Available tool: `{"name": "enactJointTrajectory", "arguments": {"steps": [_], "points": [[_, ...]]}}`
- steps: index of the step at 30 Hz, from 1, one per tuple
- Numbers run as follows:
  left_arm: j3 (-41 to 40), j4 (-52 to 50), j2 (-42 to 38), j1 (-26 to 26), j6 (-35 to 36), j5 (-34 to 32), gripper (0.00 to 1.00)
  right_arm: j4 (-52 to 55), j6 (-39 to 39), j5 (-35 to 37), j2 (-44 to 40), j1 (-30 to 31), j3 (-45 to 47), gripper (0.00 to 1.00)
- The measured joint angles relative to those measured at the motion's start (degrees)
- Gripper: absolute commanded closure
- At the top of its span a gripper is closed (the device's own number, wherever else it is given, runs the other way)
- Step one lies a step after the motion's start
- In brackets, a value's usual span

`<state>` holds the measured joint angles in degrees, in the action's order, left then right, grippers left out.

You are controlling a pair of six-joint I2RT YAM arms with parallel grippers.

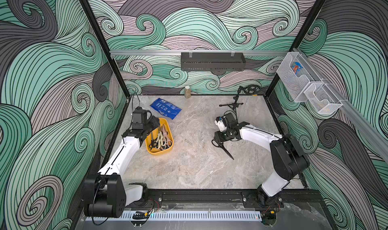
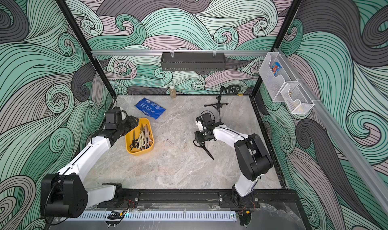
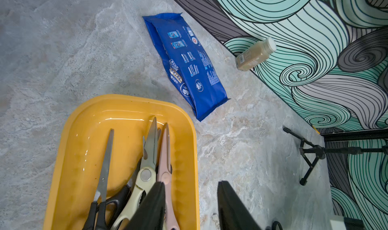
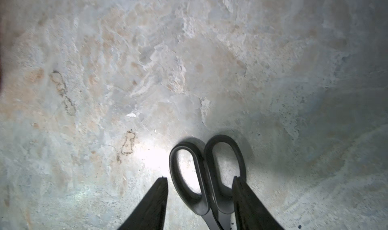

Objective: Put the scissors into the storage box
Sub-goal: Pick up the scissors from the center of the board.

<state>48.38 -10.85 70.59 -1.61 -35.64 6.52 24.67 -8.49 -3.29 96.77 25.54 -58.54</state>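
Observation:
The mustard-yellow storage box (image 1: 159,153) (image 2: 138,153) (image 3: 71,155) sits at the table's left and holds several scissors (image 1: 160,138): cream shears (image 3: 144,176), a pale pink pair (image 3: 165,166) and a black-handled pair (image 3: 105,172). My left gripper (image 1: 154,126) (image 3: 191,182) hangs open over the box's far rim, holding nothing. One more pair of black scissors (image 1: 225,150) (image 2: 206,151) (image 4: 204,168) lies flat on the table at right. My right gripper (image 1: 218,139) (image 4: 199,178) straddles its handle loops, open. One finger sits against a loop; the opposite finger stands apart.
A blue packet (image 1: 165,108) lies behind the box. A small bottle (image 1: 187,91) stands at the back wall. A black mini tripod (image 1: 233,105) sits behind my right gripper. A black wall tray (image 1: 212,61) and white mesh baskets (image 1: 304,81) hang on the walls.

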Motion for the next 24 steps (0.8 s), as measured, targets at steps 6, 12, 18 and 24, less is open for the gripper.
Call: {"name": "enactJointTrajectory", "arguments": {"steps": [6,12,18,24], "points": [[0.00,0.35,0.00,0.48,-0.02,0.20,0.56,1.29,1.73,2.38,0.79,1.05,-0.22,0.54],[0.00,0.42,0.00,1.31,-0.09,0.66,0.56,2.69,3.28,5.27,5.09,3.85,-2.08,0.54],[0.00,0.42,0.00,2.25,-0.22,1.62,0.56,4.50,4.55,8.83,8.07,5.90,-4.33,0.61],[0.00,0.37,0.00,2.97,-0.22,1.73,0.56,5.66,5.09,10.80,9.07,6.95,-5.62,0.68]]}}
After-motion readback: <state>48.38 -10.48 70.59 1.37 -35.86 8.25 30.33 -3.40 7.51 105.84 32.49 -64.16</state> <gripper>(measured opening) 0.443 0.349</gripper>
